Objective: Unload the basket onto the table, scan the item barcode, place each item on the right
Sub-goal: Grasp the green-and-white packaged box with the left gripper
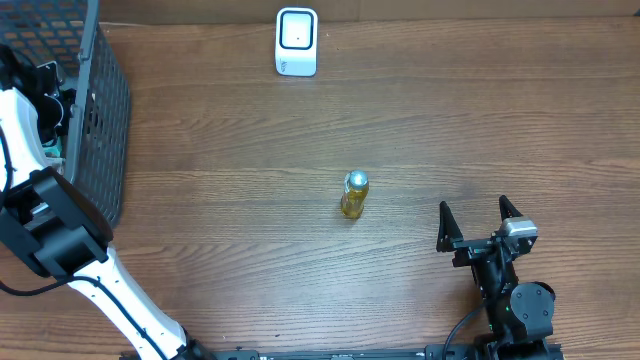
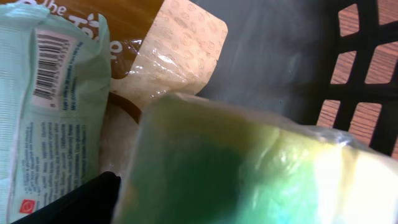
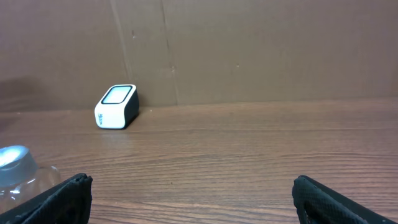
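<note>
**Desk:** Where do we stand on the item?

**Floor:** Inside the black basket (image 1: 100, 110), our left pincer (image 1: 55, 125) hangs with its jaws wide, straddling a film-wrapped green-and-yellow block (image 2: 249, 162) that lies directly beneath it. One black finger (image 2: 81, 199) shows just beside the block's edge, and we cannot tell whether it touches. We judge this block to be the item to scan.

**Desk:** How will it handle?

**Floor:** We expect it to be light and soft, sponge-like, under a slack, glossy wrap that may slide and crinkle. We would take it across its two long sides, mid-length, and squeeze gently. We would keep its broad faces free, since no barcode shows on it from here.

**Desk:** Is anything crowding it?

**Floor:** To the pincer's left lies a mint-green packet (image 2: 43, 124), its own barcode (image 2: 51, 66) facing up. Beyond the pincer is a brown packet (image 2: 180, 50) with a clear window. We think both are close enough to snag.

**Desk:** And the other arm?

**Floor:** Our right pincer (image 1: 478, 222) sits well above the tabletop (image 1: 250, 250), jaws fully apart and holding nothing. A small yellow bottle (image 1: 354, 194) stands ahead of it to its left. The white scanner (image 1: 296, 41) sits well beyond that, far from both pincers.
</note>
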